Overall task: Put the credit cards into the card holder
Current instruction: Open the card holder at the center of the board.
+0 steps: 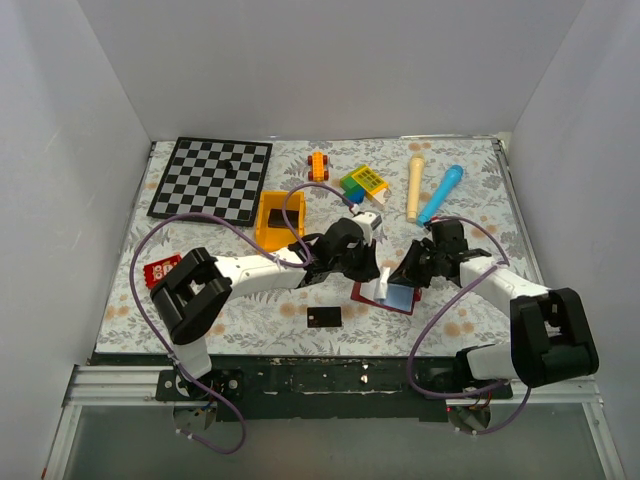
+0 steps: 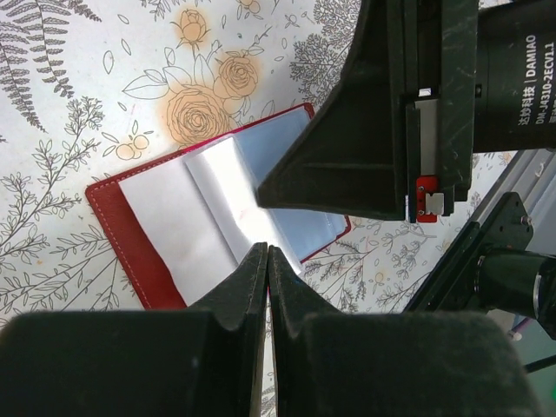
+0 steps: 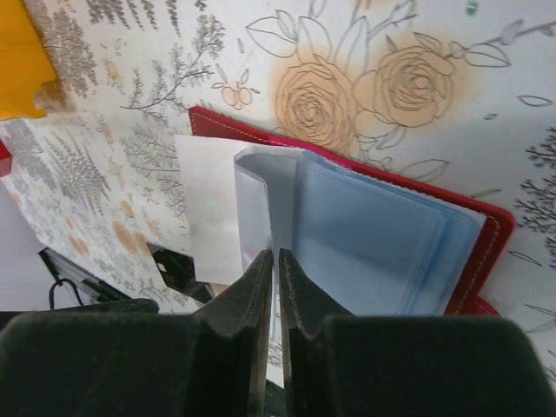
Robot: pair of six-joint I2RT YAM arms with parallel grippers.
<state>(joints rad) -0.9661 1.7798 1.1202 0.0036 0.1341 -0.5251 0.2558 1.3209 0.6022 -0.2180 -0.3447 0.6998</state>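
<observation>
The maroon card holder (image 1: 370, 293) lies open on the flowered cloth, its pale blue pockets (image 3: 373, 243) fanned out. My right gripper (image 3: 278, 254) is shut on the edge of a clear pocket page (image 3: 261, 187) and lifts it upright. My left gripper (image 2: 268, 252) is shut, with its tips at the white page (image 2: 187, 213) from the other side; whether it pinches that page I cannot tell. One black credit card (image 1: 324, 317) lies flat on the cloth just left of the holder, also seen as a dark card (image 3: 174, 268) in the right wrist view.
At the back stand a chessboard (image 1: 212, 180), a yellow bin (image 1: 278, 220), an orange toy car (image 1: 318, 165), a green and yellow block (image 1: 365, 182), a cream stick (image 1: 415, 188) and a blue marker (image 1: 440, 195). A red item (image 1: 163, 270) lies at the left.
</observation>
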